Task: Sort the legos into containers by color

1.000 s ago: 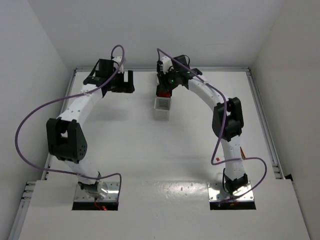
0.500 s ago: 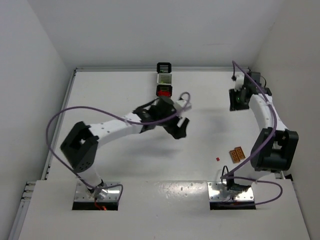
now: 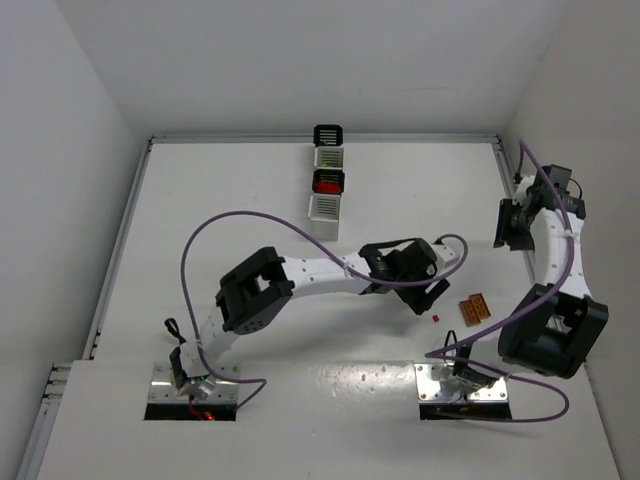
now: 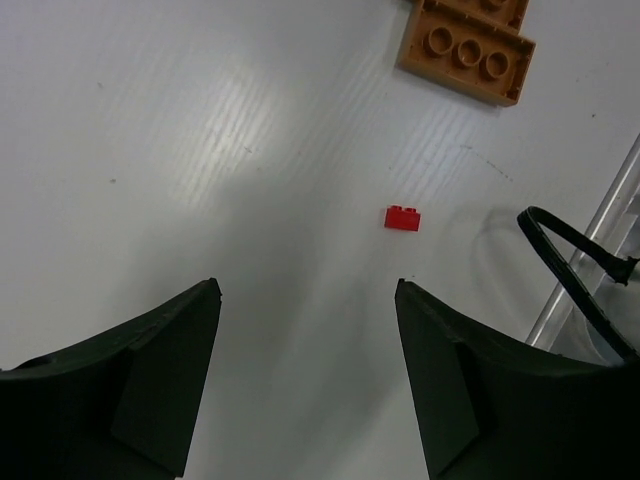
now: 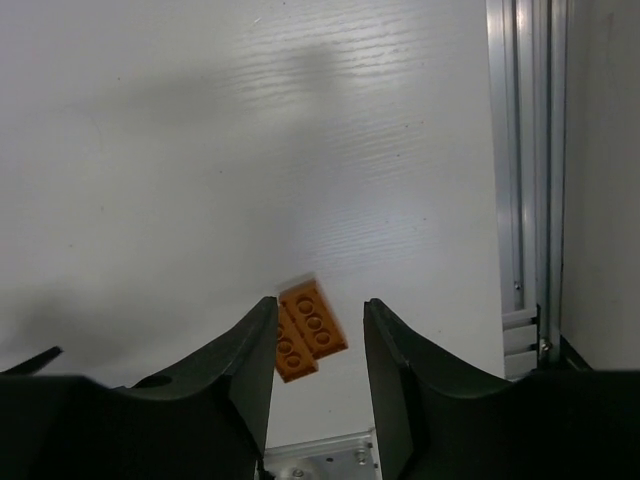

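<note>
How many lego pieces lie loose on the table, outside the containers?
3. A red brick lies just beyond the left gripper. Two orange plates lie side by side to the right of the brick. Others may be hidden.

White table [image 3: 230, 200]; metal rail [image 5: 520, 150] along right edge; white walls [image 3: 300, 60] around.

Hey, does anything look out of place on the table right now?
Only stray pieces: a tiny red brick and two orange plates lie loose on the table toward its near right side, far from the bins in their row at the far edge. Nothing looks spilled or damaged.
</note>
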